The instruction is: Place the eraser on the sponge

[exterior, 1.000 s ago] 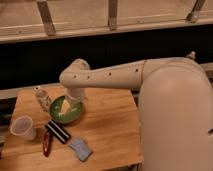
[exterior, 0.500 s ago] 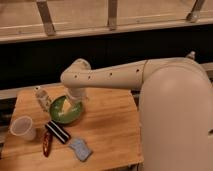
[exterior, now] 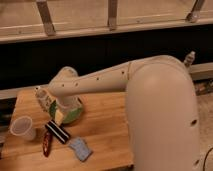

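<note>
- Pincer (exterior: 60, 117) hangs wide open and empty, over the green bowl, just behind the eraser (exterior: 58, 133).
- The eraser lies on the counter (exterior: 107, 131), left of the sponge (exterior: 80, 149); best to descend squarely and grip across its narrow width.

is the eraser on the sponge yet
Off: the eraser lies flat on the table next to the sponge, not on top. The gripper hangs at the green bowl, just behind the eraser.

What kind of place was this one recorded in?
Likely an indoor test station: a wooden table beside a dark wall, set with a green bowl, cup, eraser and sponge. The hand hangs over the bowl.
</note>
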Action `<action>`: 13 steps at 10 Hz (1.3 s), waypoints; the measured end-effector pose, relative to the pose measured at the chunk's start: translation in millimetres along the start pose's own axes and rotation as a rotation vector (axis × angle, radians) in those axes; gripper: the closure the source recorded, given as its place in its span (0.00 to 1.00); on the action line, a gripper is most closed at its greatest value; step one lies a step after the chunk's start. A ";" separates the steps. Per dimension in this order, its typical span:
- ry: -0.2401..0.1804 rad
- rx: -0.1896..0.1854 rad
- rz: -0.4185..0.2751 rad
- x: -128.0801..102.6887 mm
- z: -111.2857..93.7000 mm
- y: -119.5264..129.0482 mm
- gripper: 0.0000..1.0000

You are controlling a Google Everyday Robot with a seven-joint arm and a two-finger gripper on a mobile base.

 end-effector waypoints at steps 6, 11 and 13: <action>0.065 -0.028 -0.045 19.1 42.7 42.8 0.20; 0.120 -0.052 -0.011 25.8 70.1 42.0 0.20; 0.142 -0.056 0.010 29.2 79.7 37.7 0.20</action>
